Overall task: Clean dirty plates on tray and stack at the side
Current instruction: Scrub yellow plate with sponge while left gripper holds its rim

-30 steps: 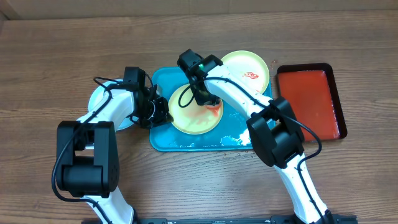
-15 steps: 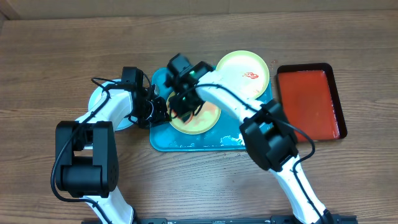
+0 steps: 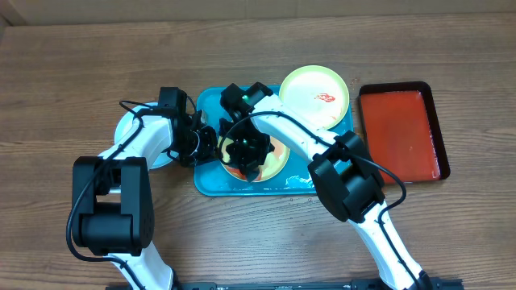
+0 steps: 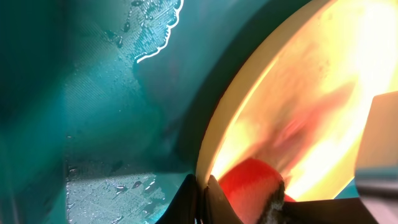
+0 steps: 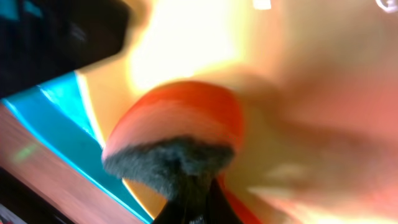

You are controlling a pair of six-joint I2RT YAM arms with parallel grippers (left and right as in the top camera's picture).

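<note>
A pale yellow-green plate (image 3: 280,158) smeared with red lies on the turquoise tray (image 3: 211,182). My left gripper (image 3: 211,147) is shut on that plate's left rim (image 4: 208,149), the edge pinched between its dark fingertips (image 4: 202,186). My right gripper (image 3: 246,155) is shut on a red sponge (image 5: 180,124) with a grey scrub side, and presses it onto the plate (image 5: 298,93) near that rim. The sponge (image 4: 252,183) shows beside the left jaws. A second yellow-green plate (image 3: 310,87) with a red smear rests at the tray's far right. A pale blue-white plate (image 3: 129,129) lies left of the tray.
A smaller red tray (image 3: 401,129) with a dark rim sits to the right on the wooden table (image 3: 81,64). Water drops lie on the turquoise tray floor (image 4: 99,180). Both arms cross over the tray's left half.
The right gripper has swept the sponge from the plate's far side to its left, then toward the near left part. The left gripper has kept its hold on the rim.
</note>
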